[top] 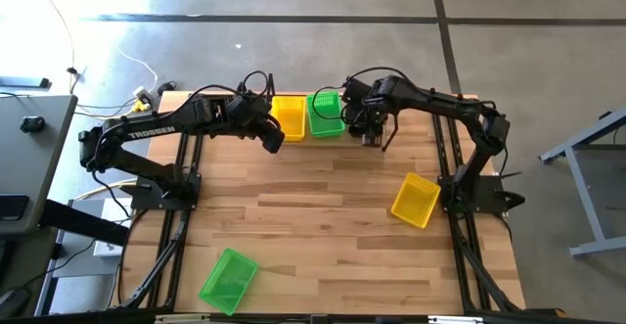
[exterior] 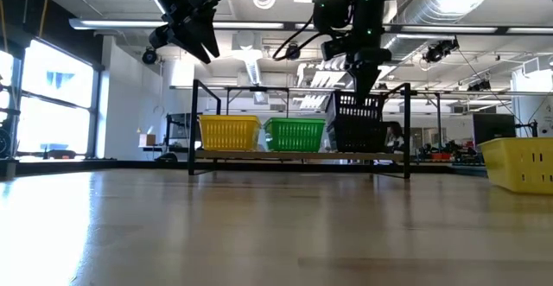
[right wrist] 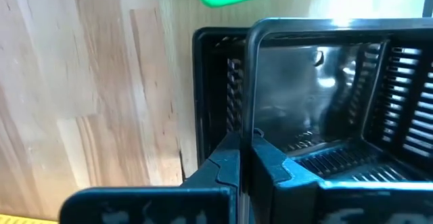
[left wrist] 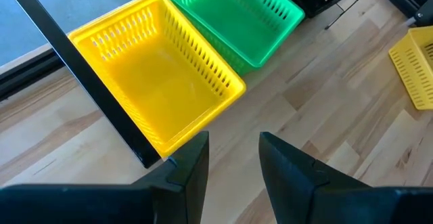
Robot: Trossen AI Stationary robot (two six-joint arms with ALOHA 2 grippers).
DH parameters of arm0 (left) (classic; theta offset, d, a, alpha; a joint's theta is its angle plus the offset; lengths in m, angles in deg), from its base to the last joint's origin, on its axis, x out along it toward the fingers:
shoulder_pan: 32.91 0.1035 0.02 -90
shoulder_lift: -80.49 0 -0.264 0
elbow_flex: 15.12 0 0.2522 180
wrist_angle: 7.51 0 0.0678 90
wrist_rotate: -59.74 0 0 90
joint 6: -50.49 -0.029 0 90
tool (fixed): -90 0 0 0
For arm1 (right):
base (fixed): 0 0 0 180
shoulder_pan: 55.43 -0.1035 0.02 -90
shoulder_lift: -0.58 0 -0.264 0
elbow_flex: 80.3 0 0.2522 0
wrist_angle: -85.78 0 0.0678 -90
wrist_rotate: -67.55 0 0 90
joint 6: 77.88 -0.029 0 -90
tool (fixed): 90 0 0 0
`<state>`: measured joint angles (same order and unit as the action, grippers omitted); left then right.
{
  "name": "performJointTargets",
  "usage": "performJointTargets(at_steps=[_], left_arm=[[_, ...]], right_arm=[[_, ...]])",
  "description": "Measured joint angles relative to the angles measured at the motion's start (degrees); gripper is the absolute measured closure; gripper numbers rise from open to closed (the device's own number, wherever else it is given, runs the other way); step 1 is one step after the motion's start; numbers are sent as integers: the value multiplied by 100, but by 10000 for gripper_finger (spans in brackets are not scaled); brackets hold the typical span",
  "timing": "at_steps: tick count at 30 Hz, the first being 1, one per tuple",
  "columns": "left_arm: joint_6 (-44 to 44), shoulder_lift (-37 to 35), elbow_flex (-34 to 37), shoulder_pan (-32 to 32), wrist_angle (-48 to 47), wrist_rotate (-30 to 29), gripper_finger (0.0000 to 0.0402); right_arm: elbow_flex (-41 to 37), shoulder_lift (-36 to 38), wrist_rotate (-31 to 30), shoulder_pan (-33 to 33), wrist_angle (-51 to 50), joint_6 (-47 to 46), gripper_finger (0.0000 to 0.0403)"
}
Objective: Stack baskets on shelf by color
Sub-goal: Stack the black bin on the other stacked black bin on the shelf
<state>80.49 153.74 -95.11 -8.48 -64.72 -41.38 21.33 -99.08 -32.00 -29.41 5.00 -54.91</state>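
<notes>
On the shelf (exterior: 298,156) at the tabletop's (top: 333,216) far edge sit a yellow basket (exterior: 229,133) and a green basket (exterior: 295,134) side by side, both empty. The right gripper (exterior: 361,83) has its jaws clamped on the rim of a black basket (exterior: 356,104), tilted just above another black basket (exterior: 359,135) on the shelf. The left gripper (left wrist: 233,160) hovers by the yellow one, jaws apart, holding nothing. A second yellow basket (top: 416,200) and second green basket (top: 229,279) lie empty on the tabletop.
</notes>
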Motion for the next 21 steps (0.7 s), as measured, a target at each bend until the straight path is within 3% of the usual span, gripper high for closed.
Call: performJointTargets(at_steps=[21], left_arm=[[133, 0, 0, 0, 4, 2, 282]], right_arm=[[-1, -208, -135, 99, -22, 303, 403]])
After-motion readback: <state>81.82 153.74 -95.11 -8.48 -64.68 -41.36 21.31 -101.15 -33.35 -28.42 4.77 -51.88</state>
